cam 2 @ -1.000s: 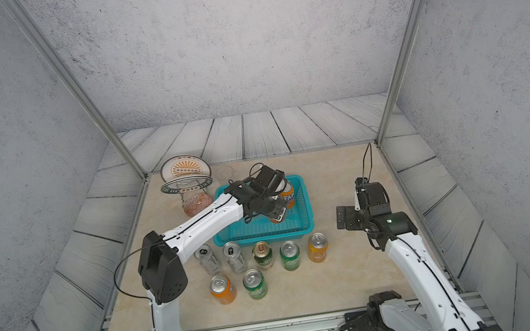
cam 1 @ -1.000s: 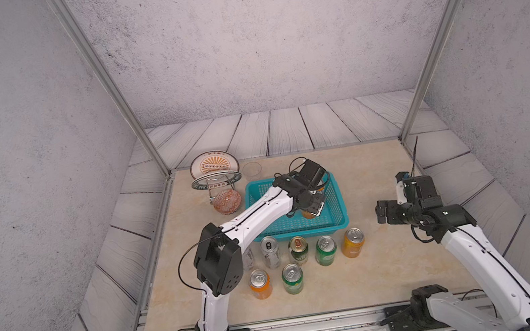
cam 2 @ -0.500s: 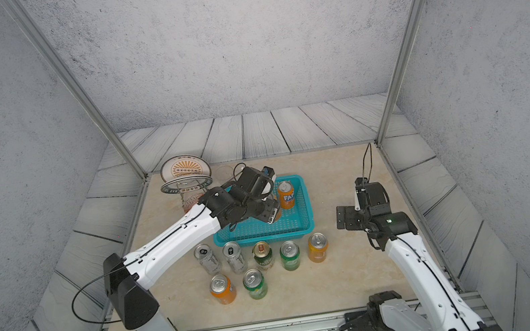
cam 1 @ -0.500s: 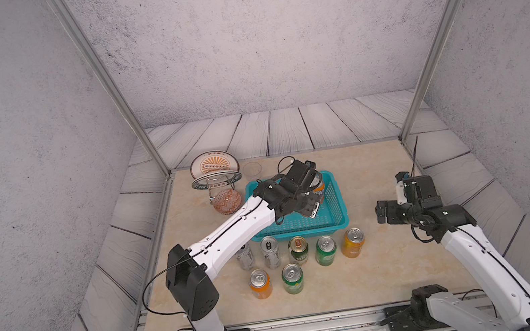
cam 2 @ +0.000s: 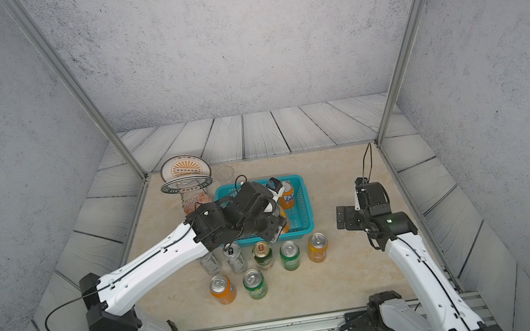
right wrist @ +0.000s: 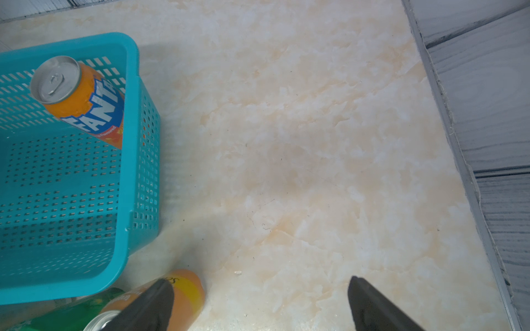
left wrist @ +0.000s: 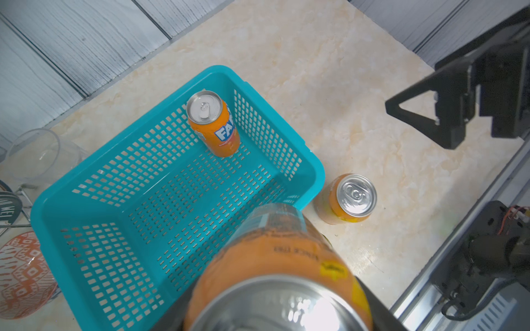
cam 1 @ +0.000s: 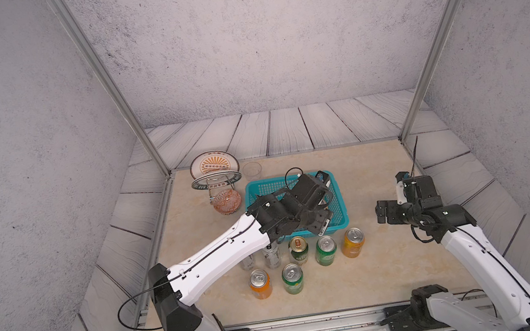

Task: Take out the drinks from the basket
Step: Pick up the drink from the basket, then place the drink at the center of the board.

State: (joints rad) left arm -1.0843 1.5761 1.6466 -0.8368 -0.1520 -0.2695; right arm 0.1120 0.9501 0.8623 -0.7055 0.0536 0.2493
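Where my left pincer (cam 2: 279, 226) sits: over the near right part of the basket (cam 2: 307, 202), my arm reaching in from near left.
Left pincer state: clamped on the held orange can (left wrist: 275, 258), jaws narrow round its body.
Held orange can: tilted, silver top toward my wrist camera. Its far end shows against the basket's near rim. Whether it touches the basket floor, I cannot tell.
Basket: teal, mesh walls and floor, mid table (cam 1: 376, 263), just far of the can rows.
Fanta can (left wrist: 213, 123): upright inside the basket, far right corner, well apart from my left pincer.
Right pincer (right wrist: 259, 282): jaws wide, nothing between them, over bare table right of the basket.
Far row on table, left to right: left silver-white can (cam 2: 210, 262), partly under my left arm; right silver-white can (cam 2: 236, 258); gold-topped green can (cam 2: 262, 254); middle green can (cam 2: 290, 256); right-end orange can (cam 2: 317, 247). All upright, just near of the basket.
Near row: near orange can (cam 2: 222, 288) on the left, near green can (cam 2: 254, 283) just beside it on the right, both upright.
Right-end orange can vs right pincer: near, not touching.
Far left corner: dish rack (cam 1: 216, 180) with plates, patterned bowl (cam 1: 226, 202) at its near end, clear cup (cam 1: 252, 170) just right of it.
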